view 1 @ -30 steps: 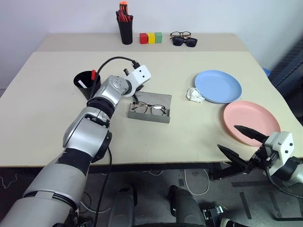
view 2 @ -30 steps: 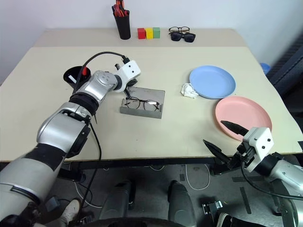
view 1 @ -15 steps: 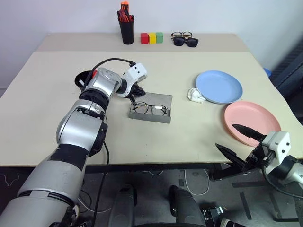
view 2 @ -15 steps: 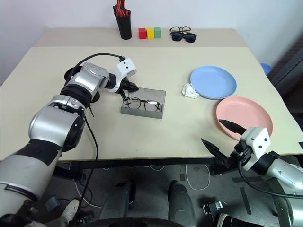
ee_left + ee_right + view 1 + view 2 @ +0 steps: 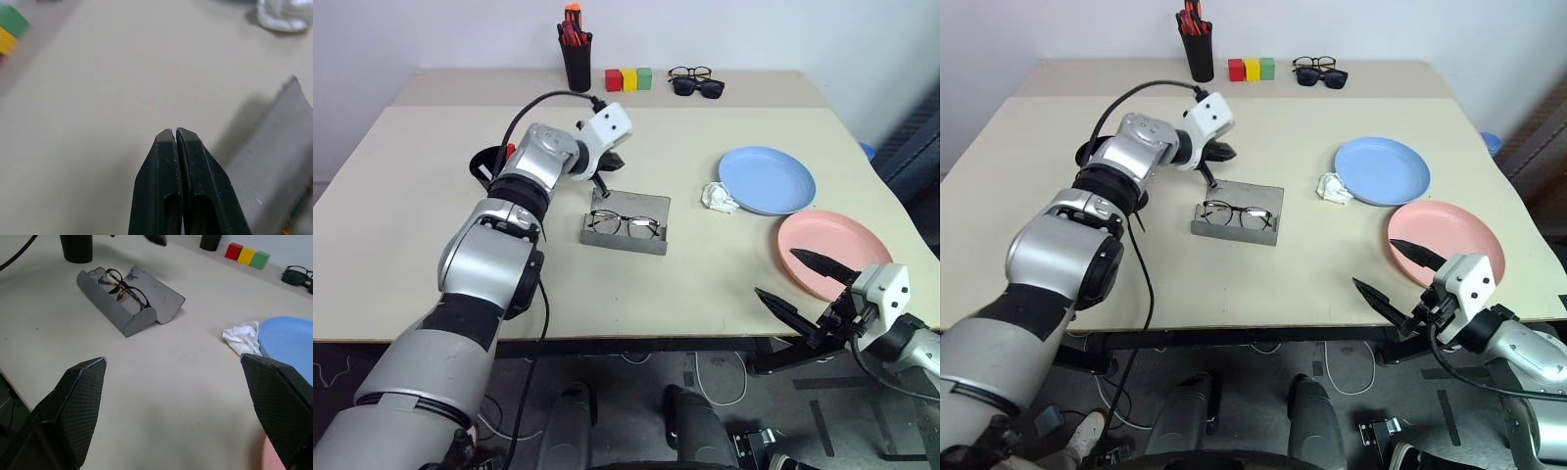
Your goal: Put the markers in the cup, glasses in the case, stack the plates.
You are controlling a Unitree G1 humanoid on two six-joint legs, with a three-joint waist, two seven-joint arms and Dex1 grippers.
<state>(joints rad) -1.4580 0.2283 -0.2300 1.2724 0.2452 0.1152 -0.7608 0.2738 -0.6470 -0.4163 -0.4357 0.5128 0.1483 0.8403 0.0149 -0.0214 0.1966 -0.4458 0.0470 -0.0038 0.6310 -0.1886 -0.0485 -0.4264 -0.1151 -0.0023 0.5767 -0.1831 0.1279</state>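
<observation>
Grey cloth covers the case (image 5: 626, 224), a long box with round ends that lies open near the middle of the smooth tan table (image 5: 705, 284). Thin brown tortoiseshell glasses (image 5: 625, 225) with clear round lenses lie inside its front half, and the flat lid leans back behind them.

Just past the case's far left corner hangs the left claw (image 5: 175, 133). Its two black fingers are pressed flat together and hold nothing. The shiny silver arm behind it partly hides the wide black plastic cup (image 5: 489, 164). A red marker (image 5: 508, 151) and a bit of white stick up at the cup's rim.

Two round, shallow plates sit on the right side of the table. The light blue plate (image 5: 767, 179) is farther back and the salmon pink plate (image 5: 832, 252) is closer, near each other but not stacked. A crumpled white scrap (image 5: 716, 198) lies just beside the blue one.

Low by the table's front edge, near the pink plate, the right claw (image 5: 803, 282) has its pointed black fingers spread wide apart, with nothing between them.

At the back stand a tall black pen holder (image 5: 575, 61), three small blocks (image 5: 626, 79) in red, yellow and green, and two more pairs of glasses (image 5: 695, 81).
</observation>
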